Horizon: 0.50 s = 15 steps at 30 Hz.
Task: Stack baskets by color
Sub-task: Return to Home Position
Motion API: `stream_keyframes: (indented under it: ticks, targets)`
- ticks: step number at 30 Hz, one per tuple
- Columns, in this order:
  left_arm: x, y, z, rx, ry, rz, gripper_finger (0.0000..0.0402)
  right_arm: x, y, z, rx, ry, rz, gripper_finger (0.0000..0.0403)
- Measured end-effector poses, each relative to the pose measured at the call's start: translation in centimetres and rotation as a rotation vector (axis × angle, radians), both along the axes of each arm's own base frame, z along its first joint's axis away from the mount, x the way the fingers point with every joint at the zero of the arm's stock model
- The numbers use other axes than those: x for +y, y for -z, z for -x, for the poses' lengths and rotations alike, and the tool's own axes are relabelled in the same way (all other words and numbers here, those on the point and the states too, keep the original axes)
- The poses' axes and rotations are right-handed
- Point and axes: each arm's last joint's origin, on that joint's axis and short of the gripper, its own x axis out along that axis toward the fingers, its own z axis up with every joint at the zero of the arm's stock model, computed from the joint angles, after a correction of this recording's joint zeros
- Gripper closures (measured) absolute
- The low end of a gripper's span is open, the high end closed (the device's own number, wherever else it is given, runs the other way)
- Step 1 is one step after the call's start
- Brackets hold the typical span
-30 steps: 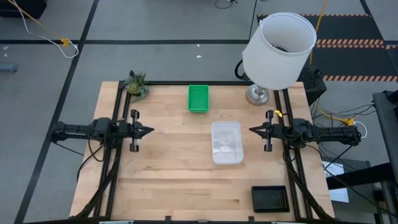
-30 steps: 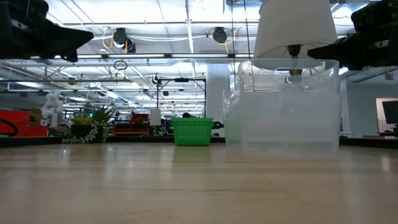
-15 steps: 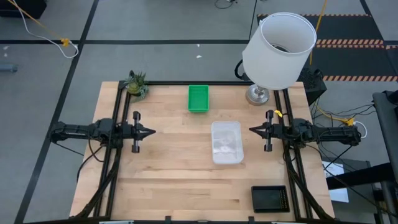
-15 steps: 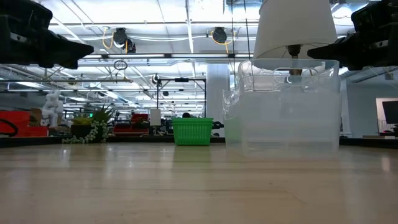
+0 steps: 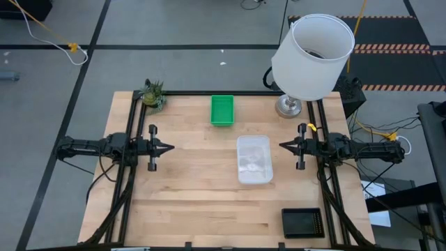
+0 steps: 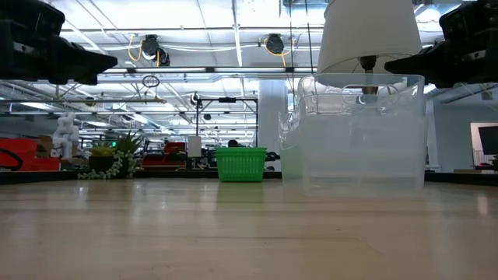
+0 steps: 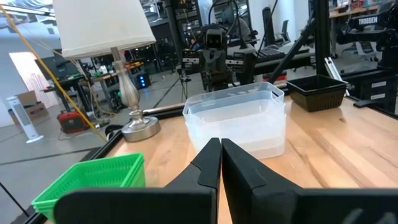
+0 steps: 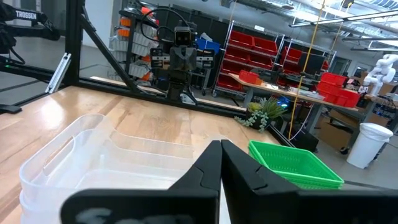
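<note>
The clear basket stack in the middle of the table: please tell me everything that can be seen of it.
The clear basket stack is see-through plastic, rectangular with rounded corners and cut-out handles. At least two rims show, nested. It stands upright, open side up, apparently empty, on the wooden table near its middle, closer to the right end effector than to the left end effector. Only the table touches it.

green basket (image 5: 222, 110), clear basket (image 5: 254, 159), black basket (image 5: 302, 222)
</note>
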Motion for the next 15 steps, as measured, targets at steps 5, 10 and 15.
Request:
stream_keyframes:
  ticks: [5, 10, 15]
  targets:
    - [0.01, -0.13, 0.0, -0.016, -0.003, 0.001, 0.0385, 0.0, 0.0, 0.0, 0.0, 0.0, 0.0, 0.0403]
    - [0.01, -0.16, 0.0, -0.018, -0.003, 0.001, 0.0385, 0.0, 0.0, 0.0, 0.0, 0.001, 0.0, 0.0403]
    - [0.01, -0.17, 0.01, -0.019, -0.003, 0.001, 0.0385, 0.0, -0.01, 0.0, 0.0, 0.0, 0.0, 0.0403]
